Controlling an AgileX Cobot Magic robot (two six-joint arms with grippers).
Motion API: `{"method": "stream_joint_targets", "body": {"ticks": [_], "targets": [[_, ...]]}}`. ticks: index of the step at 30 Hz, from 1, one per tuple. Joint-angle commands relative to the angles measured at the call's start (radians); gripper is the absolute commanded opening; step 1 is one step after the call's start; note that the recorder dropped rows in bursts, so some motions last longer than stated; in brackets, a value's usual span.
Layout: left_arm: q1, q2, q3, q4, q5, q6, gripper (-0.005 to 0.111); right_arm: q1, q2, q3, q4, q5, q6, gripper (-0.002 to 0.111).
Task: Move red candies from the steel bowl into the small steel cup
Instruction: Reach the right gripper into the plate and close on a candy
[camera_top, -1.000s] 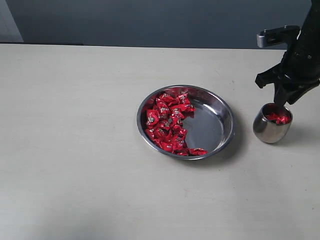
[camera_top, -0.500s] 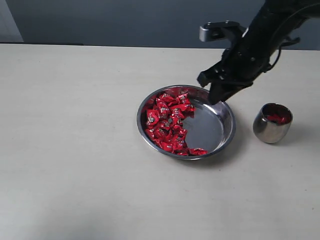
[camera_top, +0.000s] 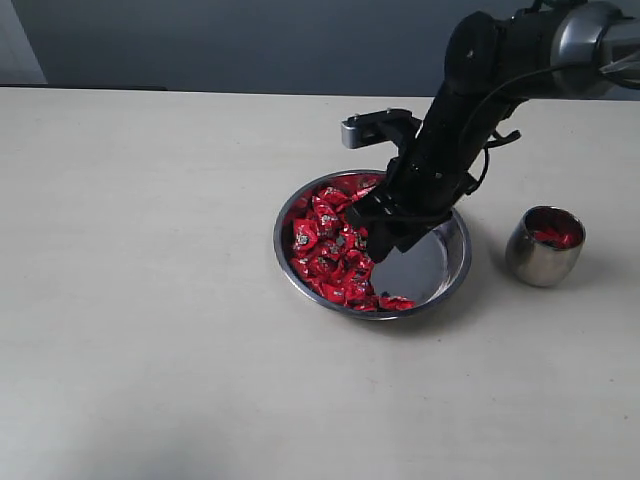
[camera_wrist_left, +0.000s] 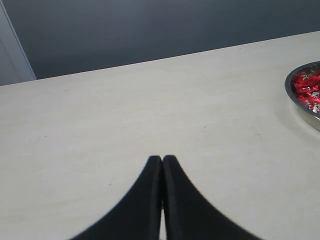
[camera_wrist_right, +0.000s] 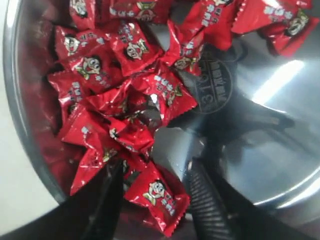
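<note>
The steel bowl (camera_top: 452, 262) sits mid-table with red candies (camera_top: 322, 243) heaped in its left half. My right gripper (camera_top: 374, 246) is coming down above the bowl at the edge of the heap. In the right wrist view its jaws (camera_wrist_right: 155, 172) stand part open well above the bowl's bottom (camera_wrist_right: 260, 100), with one red candy (camera_wrist_right: 159, 194) lying below the fingers, ungripped. To the right of the bowl stands the small steel cup (camera_top: 540, 264) with a few red candies (camera_top: 553, 237) inside. My left gripper (camera_wrist_left: 162, 159) is shut and empty over bare table, the bowl's rim (camera_wrist_left: 299, 104) far off to its side.
The pale table (camera_top: 150, 300) spreads wide to the left of the bowl and in front of it. A dark wall (camera_top: 250, 40) runs along the table's far edge. My right arm's links (camera_top: 500, 60) slant over the bowl's back right rim.
My right gripper has swung from above the cup leftward and down to above the bowl, and its jaws have opened wider above a candy. The cup and bowl have not moved.
</note>
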Motion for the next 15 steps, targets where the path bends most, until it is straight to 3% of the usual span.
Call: {"method": "stream_joint_targets", "body": {"ticks": [1, 15], "targets": [[-0.011, -0.004, -0.001, 0.002, -0.005, -0.006, 0.0, 0.001, 0.03, 0.001, 0.073, -0.008, -0.042, 0.042], [-0.011, -0.004, -0.001, 0.002, -0.005, -0.006, 0.0, 0.001, 0.07, 0.001, 0.12, 0.0, -0.054, 0.042]]}}
